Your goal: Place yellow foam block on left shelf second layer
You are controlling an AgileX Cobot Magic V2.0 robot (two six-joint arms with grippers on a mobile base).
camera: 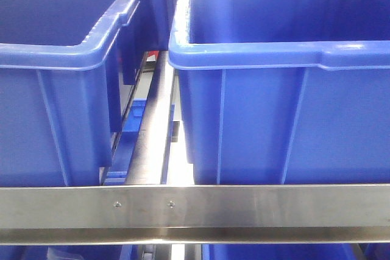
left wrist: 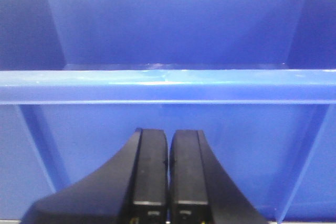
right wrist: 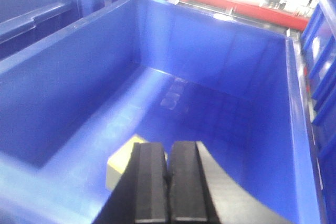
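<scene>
- The yellow foam block (right wrist: pixel 119 165) lay in the blue bin (right wrist: pixel 220 66), just below-left of the clenched, empty right gripper (right wrist: pixel 169 190).
- The left gripper (left wrist: pixel 168 182), also clenched, faced another bin's wall (left wrist: pixel 168 129).

I can read no text, label, brand or number anywhere here. The blue bins (camera: pixel 274 120) and the steel shelf rail (camera: pixel 244 205) carry plain surfaces.

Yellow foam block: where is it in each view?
Front view: not in it.
Left wrist: not in it.
Right wrist: yellow foam block at bottom centre-left, on the floor of the blue bin, partly behind the shut right pincer.
Shared landmark: blue bins fill every view.
</scene>
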